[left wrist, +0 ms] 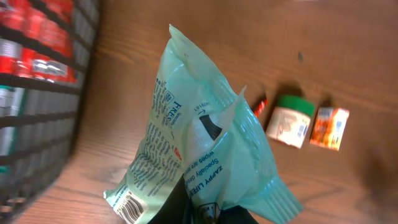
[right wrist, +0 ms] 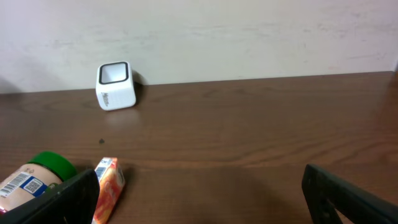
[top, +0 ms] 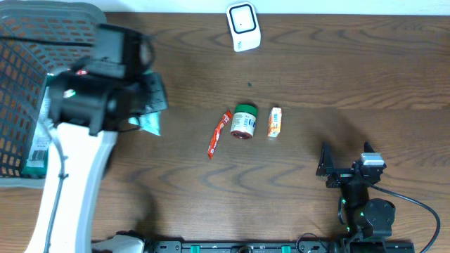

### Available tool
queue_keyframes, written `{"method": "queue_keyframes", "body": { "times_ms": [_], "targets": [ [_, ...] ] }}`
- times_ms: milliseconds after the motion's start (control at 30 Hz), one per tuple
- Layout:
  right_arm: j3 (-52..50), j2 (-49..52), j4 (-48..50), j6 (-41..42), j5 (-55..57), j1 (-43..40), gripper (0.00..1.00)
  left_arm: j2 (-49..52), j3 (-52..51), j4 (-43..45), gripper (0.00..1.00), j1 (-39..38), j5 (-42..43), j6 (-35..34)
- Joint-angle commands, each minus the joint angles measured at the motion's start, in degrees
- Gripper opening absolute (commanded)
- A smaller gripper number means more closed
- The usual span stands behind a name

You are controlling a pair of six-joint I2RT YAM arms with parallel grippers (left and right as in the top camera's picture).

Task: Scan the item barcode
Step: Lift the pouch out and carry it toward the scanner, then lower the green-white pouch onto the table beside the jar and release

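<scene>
My left jaws are clamped shut on the lower end of a pale green plastic wipes packet [left wrist: 205,143]. I hold it up above the dark wooden worktop [top: 316,77], just beside the grey mesh basket [top: 28,77], so I judge the pick-up done.

The scan itself looks not yet done. The small white box scanner [top: 243,27] stands at the far edge of the worktop, well apart from the packet. The packet's barcode [left wrist: 129,208] shows near its lower corner in my left wrist view, so what is left is to carry it across and present that corner to the scanner.

A red sachet [top: 219,133], a green-lidded jar [top: 244,121] and a small orange carton [top: 274,121] lie mid-worktop. Whether those have been scanned I cannot tell.

My right jaws stand wide and empty, near the front edge.
</scene>
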Motion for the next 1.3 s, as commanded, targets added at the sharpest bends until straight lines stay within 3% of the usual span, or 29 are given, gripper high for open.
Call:
{"method": "queue_keyframes", "body": {
  "times_ms": [0, 300, 433, 933, 1267],
  "targets": [
    [-0.09, -0.2, -0.2, 0.52, -0.07, -0.7, 0.99, 3.21, -0.46, 0.17, 0.07, -3.23, 0.11, -1.14],
    [-0.09, -0.2, -0.2, 0.52, -0.07, -0.7, 0.99, 12.22, -0.46, 1.33, 0.07, -9.46, 0.11, -3.54],
    [-0.09, -0.2, -0.2, 0.52, -0.07, -0.7, 0.99, 15.54, -0.46, 1.99, 0.07, -10.69, 0.11, -7.91],
    [-0.09, -0.2, -0.22, 0.52, -0.09, -0.7, 0.99, 23.21, -0.79, 3.23, 0.07, -11.06, 0.11, -15.85],
    [-0.09, -0.2, -0.2, 0.5, -0.07, -0.7, 0.99, 24.33, -5.11, 7.89, 0.07, -11.06, 0.11, -17.68]
  ]
}}
